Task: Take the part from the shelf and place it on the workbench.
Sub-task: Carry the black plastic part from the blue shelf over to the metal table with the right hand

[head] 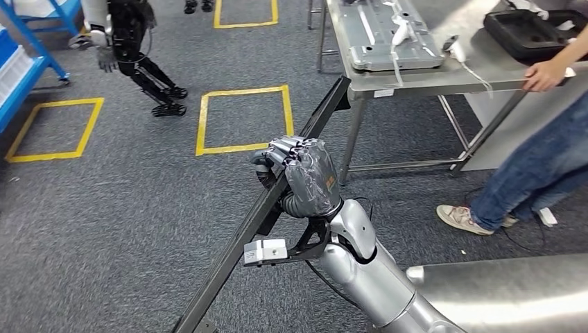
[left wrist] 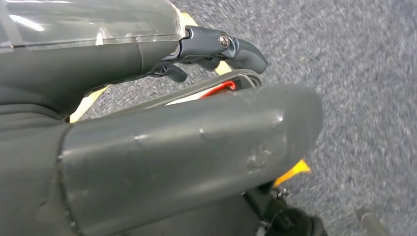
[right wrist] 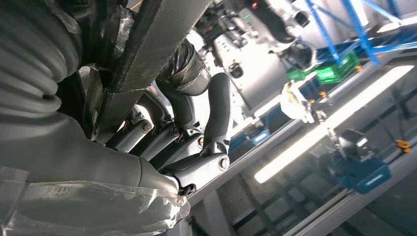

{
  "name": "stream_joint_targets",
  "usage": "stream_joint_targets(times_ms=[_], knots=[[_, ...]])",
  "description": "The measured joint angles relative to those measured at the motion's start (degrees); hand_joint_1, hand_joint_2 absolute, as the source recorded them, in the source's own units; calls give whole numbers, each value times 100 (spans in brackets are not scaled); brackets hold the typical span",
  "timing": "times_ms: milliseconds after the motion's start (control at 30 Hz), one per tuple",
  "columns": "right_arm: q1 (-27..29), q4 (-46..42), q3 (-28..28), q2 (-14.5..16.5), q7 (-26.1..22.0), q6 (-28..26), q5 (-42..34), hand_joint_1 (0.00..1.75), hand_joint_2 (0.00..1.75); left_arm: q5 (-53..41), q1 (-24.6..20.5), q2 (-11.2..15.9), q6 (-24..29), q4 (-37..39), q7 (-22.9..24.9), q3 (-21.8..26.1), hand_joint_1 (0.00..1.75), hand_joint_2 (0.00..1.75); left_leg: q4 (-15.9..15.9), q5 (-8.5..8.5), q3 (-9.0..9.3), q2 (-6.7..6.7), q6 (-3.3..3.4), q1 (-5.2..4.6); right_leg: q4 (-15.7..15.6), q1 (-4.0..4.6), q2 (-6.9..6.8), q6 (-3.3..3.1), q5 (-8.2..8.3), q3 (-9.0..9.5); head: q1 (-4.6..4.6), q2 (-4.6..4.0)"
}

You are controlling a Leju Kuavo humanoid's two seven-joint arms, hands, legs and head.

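The part is a long black metal bar (head: 315, 118) slanting from the picture's lower left up to the front corner of the workbench (head: 451, 75), a grey metal table at the upper right. My right hand (head: 301, 173) grips the bar near its middle, fingers wrapped round it. In the right wrist view the dark fingers (right wrist: 196, 123) curl under the bar (right wrist: 152, 34). My left hand (left wrist: 187, 142) hangs over grey carpet, thumb and one finger stretched out, holding nothing.
A person in jeans (head: 534, 180) stands right of the workbench with a hand (head: 544, 73) on its edge. A grey metal panel (head: 388, 41) and a black case (head: 534, 31) lie on it. Another robot (head: 132, 41) and blue shelving (head: 21, 69) are at the far left. Yellow floor squares (head: 244, 118) mark the carpet.
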Motion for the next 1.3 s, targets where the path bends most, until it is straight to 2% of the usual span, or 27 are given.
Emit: stream_joint_targets(times_ms=[33, 67, 133, 200, 267, 300, 333, 400, 433, 467, 500, 533, 567, 633, 700, 767, 800, 833, 900, 967, 1000, 1033, 1067, 1133, 1200, 1267, 1300], knots=[[0, 2, 0, 0, -1, -1, 1, 175, 175, -1, -2, -1, -9, 0, 8, 0, 0, 0, -186, 179, 66, -17, 16, 0, 11, 2, 80, 1, 0, 3, -1, 0], [-1, 1, 0, 1, -1, -1, 1, 175, 175, -2, -7, 0, -20, 0, 18, 0, 0, 0, -536, 415, 206, -88, 41, 1, 22, 1, 159, 2, -1, 4, 0, 0], [-6, -4, 0, 3, -1, -1, 2, 175, 175, -3, -14, 8, -39, 0, 38, 0, 0, 0, -1185, 706, 478, -333, 90, 7, 42, 2, 306, 31, 9, -19, 1, 0], [-9, -8, 0, 5, 0, -1, 3, 175, 175, -4, -17, 15, -48, 0, 51, 0, 0, 0, -1424, 729, 575, -456, 112, -3, 39, -23, 434, 100, 47, -71, 2, 0], [-2, -10, -2, 2, 0, -2, 4, 175, 175, -5, -27, 11, -59, 0, 60, -1, 0, 0, -1500, 762, 596, -342, 150, -3, 16, -45, 511, 183, 82, -107, 2, 0], [-2, -11, -4, -2, 0, -2, 5, 175, 175, -7, -34, 9, -66, 0, 62, -1, 0, 0, -1547, 795, 611, -276, 184, 6, 49, -35, 430, 217, 51, -130, 10, 0], [-10, -14, -6, -5, 0, -2, 5, 175, 175, -6, -41, 5, -69, 0, 64, -2, 0, 0, -1594, 827, 624, -202, 222, 15, 185, -21, 282, 243, -48, -196, 21, 0], [-24, -16, -9, -8, 1, -2, 6, 175, 175, -8, -44, 3, -75, 0, 69, -2, 0, 0, -1634, 855, 633, -56, 270, 6, 768, -5, -77, 274, -391, -460, 42, 0], [-21, -13, -9, -10, 1, -1, 6, 175, 175, -8, -39, 4, -77, 0, 72, -2, 0, 0, -1630, 853, 629, 24, 281, -5, 1112, -9, -168, 287, -547, -614, 43, 0], [-13, -6, -9, -15, 1, -1, 6, 175, 175, -9, -32, 6, -79, 0, 74, -2, 0, 0, -1625, 848, 626, 105, 285, -11, 1350, -14, -213, 300, -620, -715, 44, 0], [-3, 1, -9, -22, 1, -1, 6, 175, 175, -10, -29, 8, -79, 0, 75, -3, 0, 0, -1618, 841, 625, 184, 286, -14, 1411, -18, -239, 309, -594, -726, 44, 0], [0, 6, -9, -29, 1, -1, 7, 175, 175, -10, -33, 8, -79, 0, 75, -4, 0, 0, -1606, 830, 626, 258, 284, -14, 1266, -20, -266, 312, -474, -632, 45, 0], [-1, 8, -11, -33, 1, -3, 13, 175, 175, -11, -38, 4, -78, 0, 75, -6, 0, 0, -1591, 814, 630, 327, 273, -14, 944, -18, -324, 303, -295, -442, 45, 0], [-13, 8, -19, -35, 1, -5, 40, 175, 175, -11, -47, -2, -78, 0, 76, -10, 0, 0, -1552, 771, 636, 445, 231, -36, 250, 32, -585, 243, -69, -64, 44, 0], [-22, 7, -35, -36, 9, -7, 69, 175, 175, -8, -44, -5, -84, 0, 80, -11, 0, 0, -1534, 742, 644, 549, 175, -74, -19, 92, -712, 175, -49, 54, 42, 0], [-24, 5, -52, -44, 20, -8, 83, 175, 175, -4, -42, -5, -96, 0, 86, -11, 0, 0, -1537, 721, 659, 657, 128, -92, -36, 89, -579, 129, -24, 35, 42, 0], [-26, 1, -59, -49, 24, -8, 87, 175, 175, -2, -46, -5, -101, 0, 88, -12, 0, 0, -1502, 672, 655, 608, 100, -84, -55, 69, -513, 105, -8, 36, 42, 0], [-33, -3, -62, -49, 27, -9, 89, 175, 175, 1, -49, -5, -105, 0, 87, -13, 0, 0, -1396, 577, 620, 495, 76, -70, -74, 46, -451, 75, 10, 40, 40, 0], [-48, -9, -66, -46, 33, -8, 93, 175, 175, 9, -44, -5, -113, 0, 87, -13, 0, 0, -840, 236, 388, 166, 36, -43, -95, 14, -318, 29, 36, 44, 38, 0], [-51, -4, -66, -46, 35, -6, 98, 175, 175, 18, -24, -5, -122, 0, 89, -13, 0, 0, -134, -37, 56, 31, 18, -39, -87, 10, -167, 13, 43, 36, 38, 0], [-48, 0, -66, -46, 35, -5, 99, 175, 175, 20, -18, -5, -125, 0, 89, -13, 0, 0, 18, -27, -28, 12, 13, -37, -78, 8, -84, 13, 44, 34, 38, 0], [-48, 4, -66, -47, 36, -4, 101, 175, 175, 22, -19, -5, -127, 0, 89, -13, 0, 0, -42, 97, -16, -1, 11, -30, -64, 4, 1, 14, 43, 33, 38, 0], [-50, 6, -66, -46, 37, -4, 101, 175, 175, 22, -26, -5, -127, 0, 89, -13, 0, 0, -307, 305, 92, -31, 12, -18, -45, -1, 82, 21, 40, 33, 38, 0], [-61, 7, -66, -46, 38, -4, 104, 175, 175, 24, -40, -5, -126, 0, 89, -13, 0, 0, -1004, 661, 377, -271, 14, 25, 11, -6, 231, 55, 26, 8, 39, 0], [-74, 7, -66, -45, 41, -3, 113, 175, 175, 24, -47, -5, -125, 0, 91, -13, 0, 0, -1344, 733, 513, -469, 36, 41, 50, -6, 366, 128, 42, -61, 39, 0], [-77, 7, -69, -48, 51, -3, 137, 175, 175, 24, -48, -8, -119, 0, 96, -13, 0, 0, -1386, 729, 527, -408, 94, 30, 36, -16, 488, 213, 87, -116, 39, 0], [-76, 7, -75, -53, 56, -3, 155, 175, 175, 23, -52, -12, -115, 0, 97, -13, 0, 0, -1409, 751, 531, -345, 134, 32, 47, -17, 450, 244, 82, -131, 41, 0]])
